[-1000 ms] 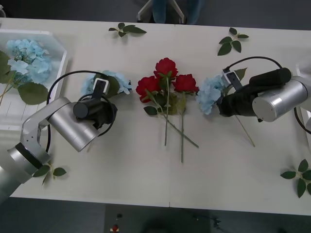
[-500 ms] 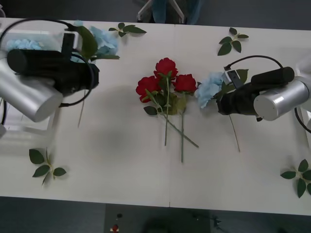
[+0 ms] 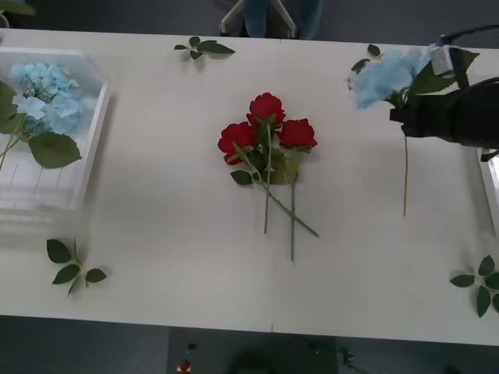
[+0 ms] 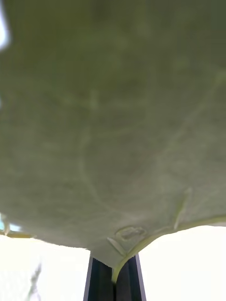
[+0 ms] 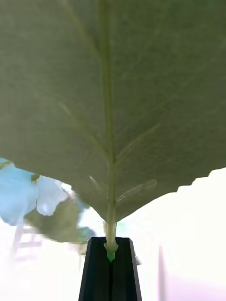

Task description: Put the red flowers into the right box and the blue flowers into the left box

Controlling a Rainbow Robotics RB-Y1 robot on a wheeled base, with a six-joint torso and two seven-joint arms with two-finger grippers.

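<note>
R gripper (image 3: 407, 118) jaws clamp blue flower (image 3: 382, 76); L gripper (image 5: 111, 272) clamps blue flower.

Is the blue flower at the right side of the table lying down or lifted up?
Lifted. The right pincer is shut on the blue flower; its stem hangs free above the table.

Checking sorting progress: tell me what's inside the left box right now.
The left box holds a bunch of blue flowers with a large green leaf at its far end. How many stems there are cannot be told; the blooms overlap. The slotted base shows nearer the robot.
</note>
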